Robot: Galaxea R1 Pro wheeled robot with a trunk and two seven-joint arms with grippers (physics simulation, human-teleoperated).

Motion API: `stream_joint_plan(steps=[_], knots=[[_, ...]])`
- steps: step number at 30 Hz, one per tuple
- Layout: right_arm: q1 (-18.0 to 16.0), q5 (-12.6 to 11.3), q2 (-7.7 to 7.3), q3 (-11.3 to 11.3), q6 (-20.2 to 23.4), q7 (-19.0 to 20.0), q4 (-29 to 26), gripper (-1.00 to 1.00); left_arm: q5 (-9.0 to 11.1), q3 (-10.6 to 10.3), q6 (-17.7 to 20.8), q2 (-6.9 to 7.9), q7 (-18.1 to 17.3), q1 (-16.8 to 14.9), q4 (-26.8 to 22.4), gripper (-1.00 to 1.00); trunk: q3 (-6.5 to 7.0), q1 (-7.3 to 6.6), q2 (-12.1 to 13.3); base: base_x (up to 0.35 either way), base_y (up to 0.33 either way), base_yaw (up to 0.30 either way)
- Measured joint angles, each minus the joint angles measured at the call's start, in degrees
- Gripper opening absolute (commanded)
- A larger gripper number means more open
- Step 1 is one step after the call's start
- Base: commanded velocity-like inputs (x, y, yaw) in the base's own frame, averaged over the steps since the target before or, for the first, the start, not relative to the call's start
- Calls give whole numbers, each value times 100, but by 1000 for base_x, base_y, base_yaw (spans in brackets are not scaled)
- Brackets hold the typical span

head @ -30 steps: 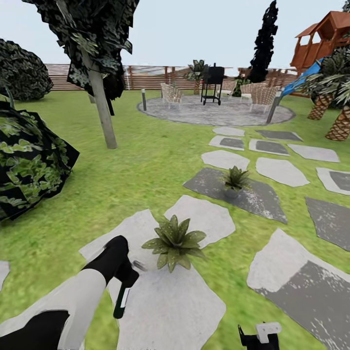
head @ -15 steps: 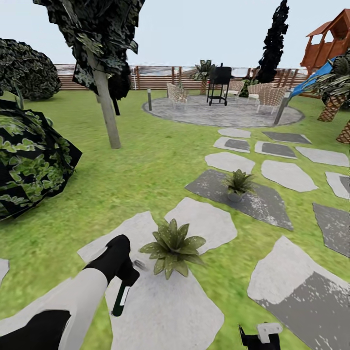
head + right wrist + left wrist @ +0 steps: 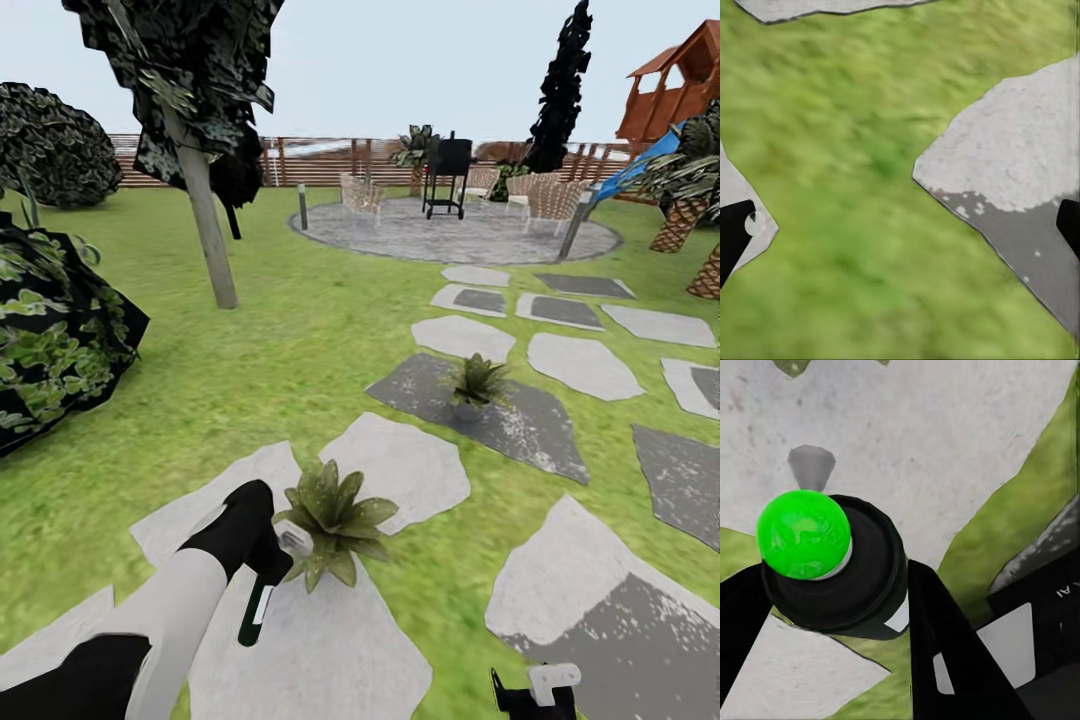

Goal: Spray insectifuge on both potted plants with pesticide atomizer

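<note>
Left tool [image 3: 262,568] clenched on atomizer [image 3: 255,608]; bottle hangs down, white label strip unreadable, trigger head just beside near plant [image 3: 332,518] on pale stone [image 3: 340,640]. Second plant [image 3: 476,383] on dark stone [image 3: 520,425] beyond. Right tool [image 3: 900,225] spread wide over grass [image 3: 855,150].

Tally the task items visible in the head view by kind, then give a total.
Pesticide atomizer: 1, held in the left gripper.
Small potted plants: 2, the near one on a light stepping stone, the far one on a dark stepping stone.
Total: 3
</note>
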Motion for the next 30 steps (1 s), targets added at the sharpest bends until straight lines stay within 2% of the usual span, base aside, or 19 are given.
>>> stream_joint_plan(steps=[6,21,30], knots=[[-2,2,0,0,-6,-8,0,100,-3,-2,13,0,0,-6,2,-100,0,0,0,3,-273,56],[-3,3,11,0,-2,-8,0,100,-18,0,22,9,0,15,3,-100,0,0,0,0,-273,264],[-1,3,0,0,0,-2,1,100,-1,13,20,23,4,72,41,-100,0,0,0,34,-230,21]])
